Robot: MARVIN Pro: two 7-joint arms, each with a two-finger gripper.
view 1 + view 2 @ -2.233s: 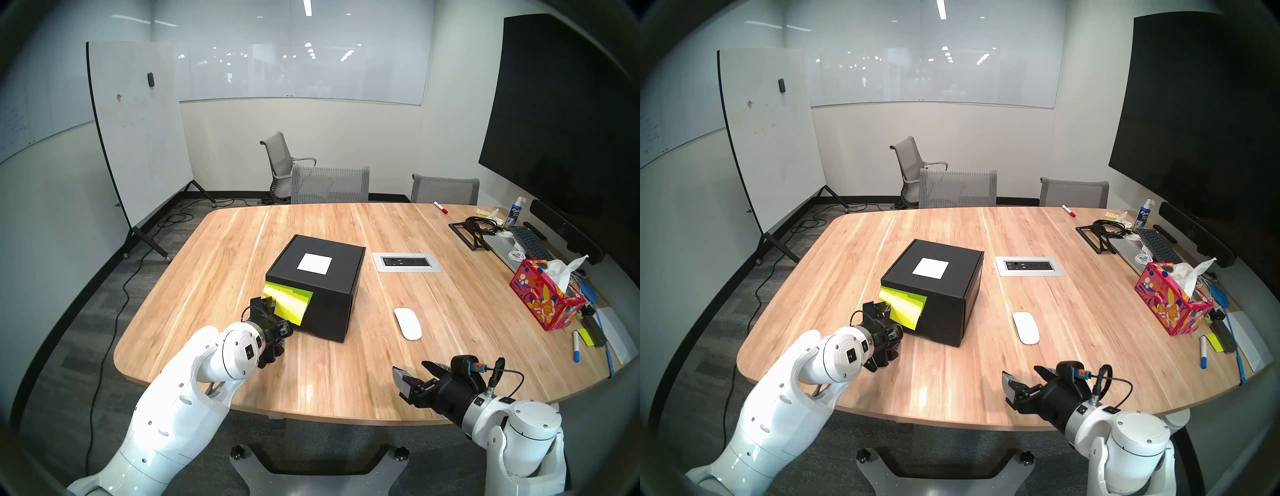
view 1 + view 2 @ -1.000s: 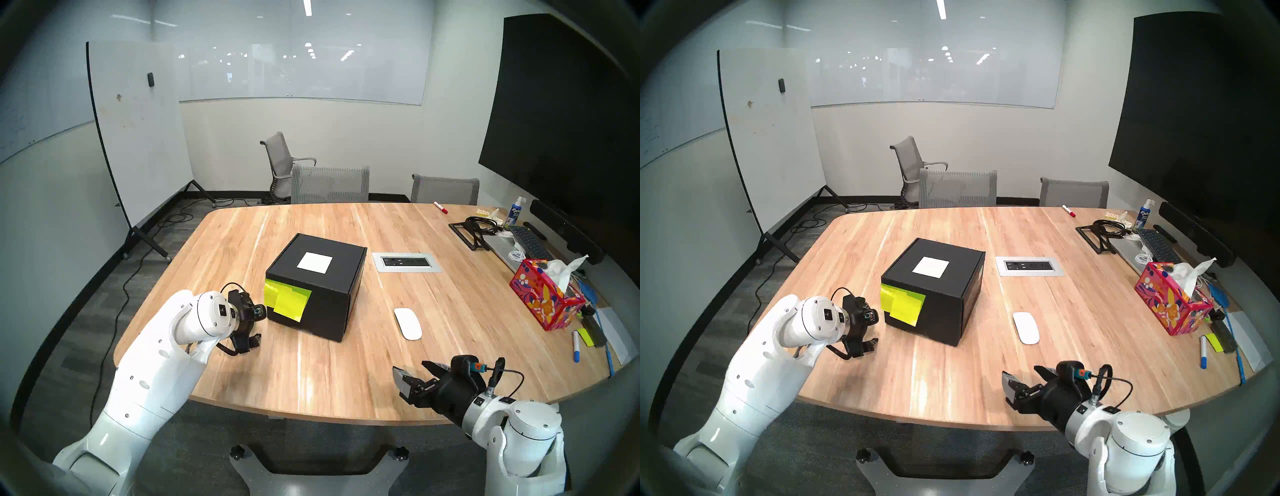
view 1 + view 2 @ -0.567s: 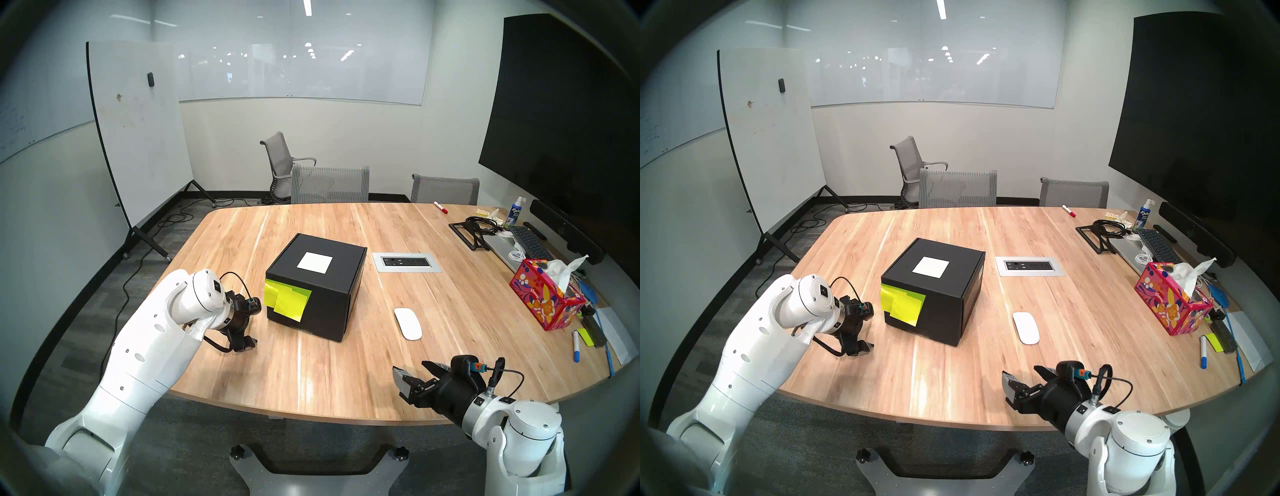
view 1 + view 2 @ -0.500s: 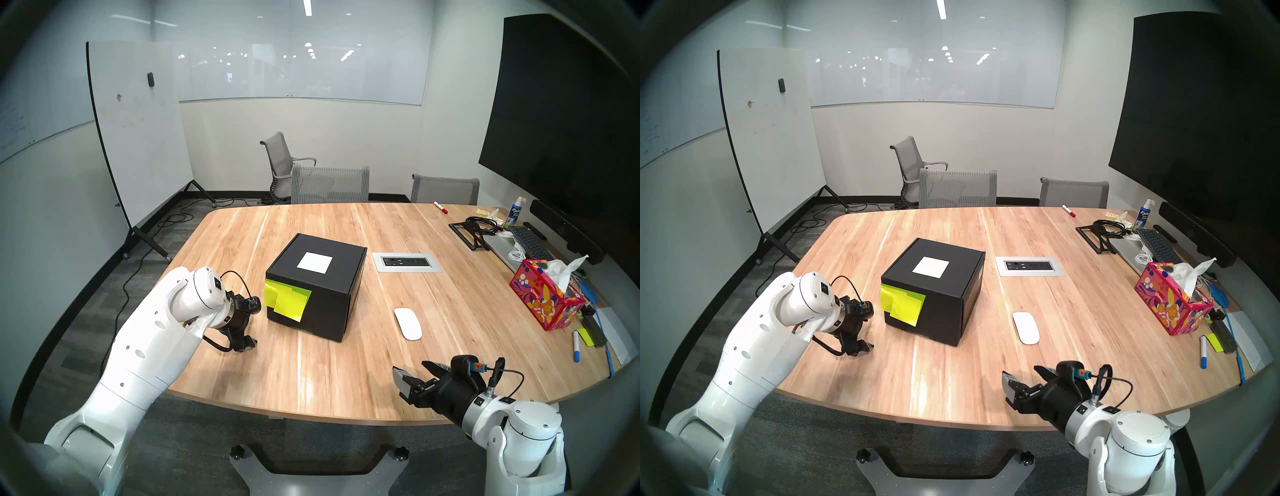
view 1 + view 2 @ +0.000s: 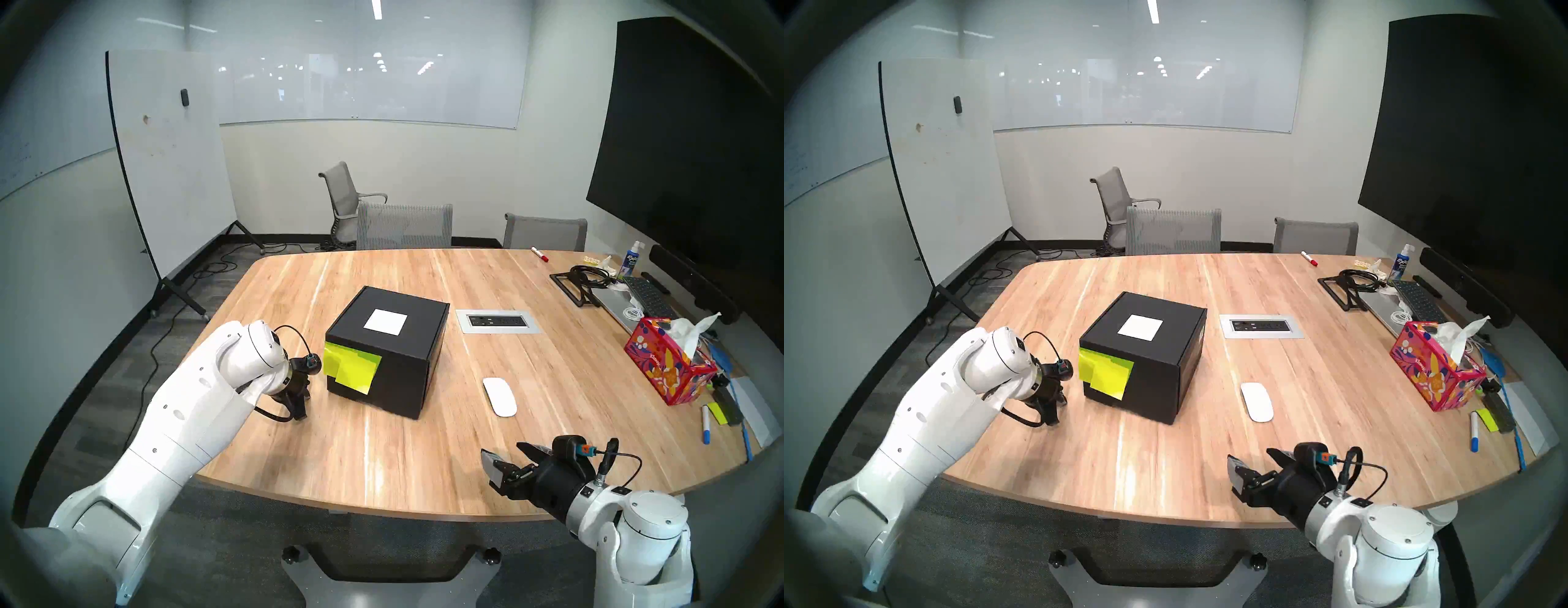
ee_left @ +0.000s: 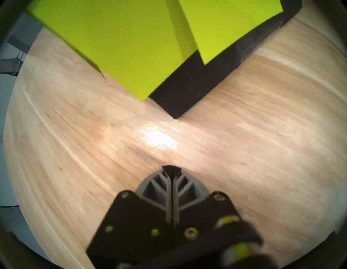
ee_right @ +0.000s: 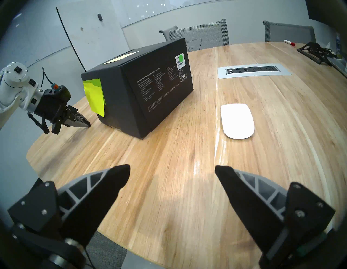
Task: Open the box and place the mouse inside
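Left fingers pinched together, empty, beside the box

Left gripper [image 7: 88, 124] fingers [image 6: 165, 180] met just off the closed box [image 5: 399, 361]; right gripper [image 7: 172, 176] gaped wide, empty, over the bench [image 5: 424, 463]; mouse [image 5: 499, 396] lay right of the box.

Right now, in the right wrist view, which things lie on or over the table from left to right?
left gripper → sticky notes → box → mouse → power outlet panel → black stand with cables
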